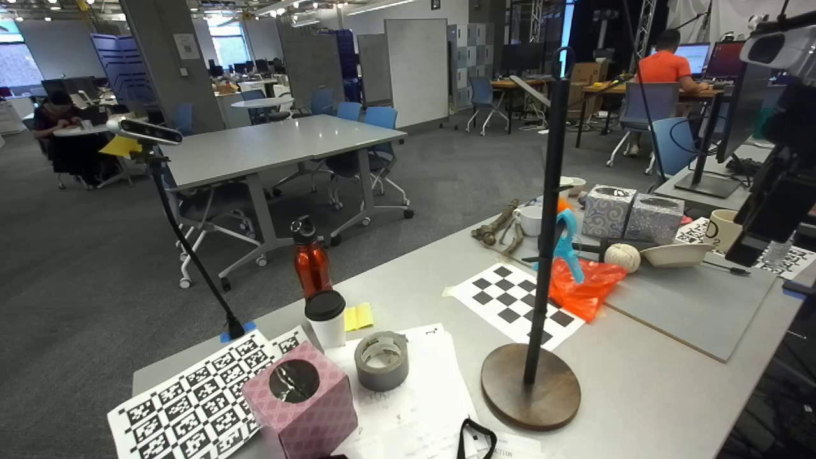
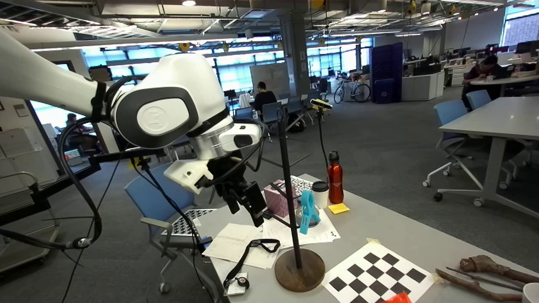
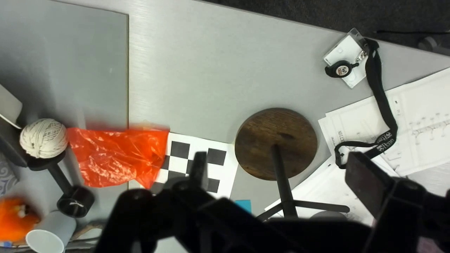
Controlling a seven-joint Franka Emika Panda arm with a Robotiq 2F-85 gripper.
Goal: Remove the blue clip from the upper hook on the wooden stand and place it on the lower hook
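The wooden stand, a dark pole on a round brown base (image 1: 531, 386), stands on the table; its base also shows in an exterior view (image 2: 300, 270) and in the wrist view (image 3: 276, 140). The blue clip (image 1: 566, 245) hangs beside the pole at about the height of the lower pegs. It also shows in an exterior view (image 2: 309, 211); which peg bears it is unclear. In the wrist view only a corner of the clip (image 3: 244, 205) shows behind my gripper's linkage. My gripper (image 3: 277, 160) is open and empty, its fingers wide apart. In an exterior view my gripper (image 2: 246, 213) is tilted down, apart from the pole and clip.
An orange plastic bag (image 1: 583, 287) and a checkerboard sheet (image 1: 510, 296) lie near the base. Papers, a black lanyard (image 2: 248, 252), a pink tissue box (image 1: 303, 401), tape (image 1: 381, 360), a cup (image 2: 320, 195) and a red bottle (image 2: 335, 181) stand or lie around.
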